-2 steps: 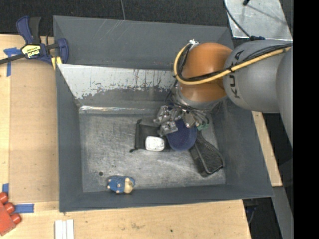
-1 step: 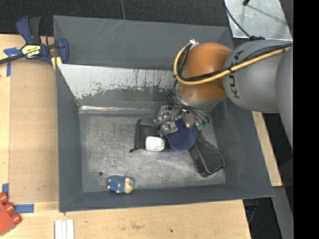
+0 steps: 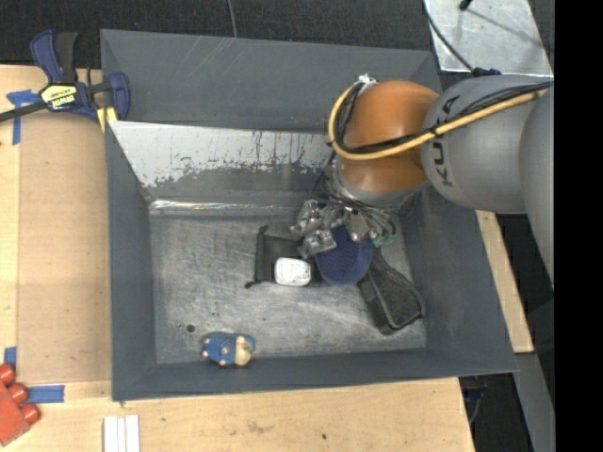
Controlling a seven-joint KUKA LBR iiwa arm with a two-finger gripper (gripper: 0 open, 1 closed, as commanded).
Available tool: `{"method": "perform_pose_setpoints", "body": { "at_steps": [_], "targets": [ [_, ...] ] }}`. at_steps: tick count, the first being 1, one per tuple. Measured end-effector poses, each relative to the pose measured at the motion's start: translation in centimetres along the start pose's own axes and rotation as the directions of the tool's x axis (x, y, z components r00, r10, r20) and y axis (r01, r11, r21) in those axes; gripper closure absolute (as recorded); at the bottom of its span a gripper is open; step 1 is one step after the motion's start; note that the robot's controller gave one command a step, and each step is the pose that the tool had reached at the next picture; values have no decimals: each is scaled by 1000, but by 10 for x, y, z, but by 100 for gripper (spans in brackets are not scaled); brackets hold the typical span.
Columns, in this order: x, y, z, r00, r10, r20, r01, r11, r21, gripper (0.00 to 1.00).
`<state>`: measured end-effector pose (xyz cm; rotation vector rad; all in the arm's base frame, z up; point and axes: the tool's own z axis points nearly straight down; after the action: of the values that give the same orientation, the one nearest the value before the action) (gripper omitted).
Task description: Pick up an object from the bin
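Grey bin (image 3: 127,281): approach-to-grasp step, by the look; next move calls for firm closing on one thing, then clean lift. Blue-cream toy (image 3: 226,348) front-left, well apart. White block (image 3: 293,272) mid-floor. Pincer (image 3: 323,230) low; opening cannot tell, no hold seen. Dark blue round thing (image 3: 344,264) just beside it, to lower right.

A small blue and cream toy (image 3: 227,348) lay alone, well apart from the others. A white block (image 3: 292,272) rested against a flat black piece (image 3: 270,250), and a black mesh pouch (image 3: 393,301) lay to the right.
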<state>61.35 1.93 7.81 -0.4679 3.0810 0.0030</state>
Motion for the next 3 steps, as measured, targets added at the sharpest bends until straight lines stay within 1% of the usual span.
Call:
{"method": "perform_pose_setpoints", "body": {
  "at_steps": [1, 2, 3],
  "targets": [
    [2, 4, -66, 1000, -6, -14, 6, 1000, 1, 100],
    [4, 5, -61, 1000, -5, -21, 5, 1000, -2, 0],
    [25, 51, 2, 982, 188, -24, -188, 982, 3, 0]
  ]
}}
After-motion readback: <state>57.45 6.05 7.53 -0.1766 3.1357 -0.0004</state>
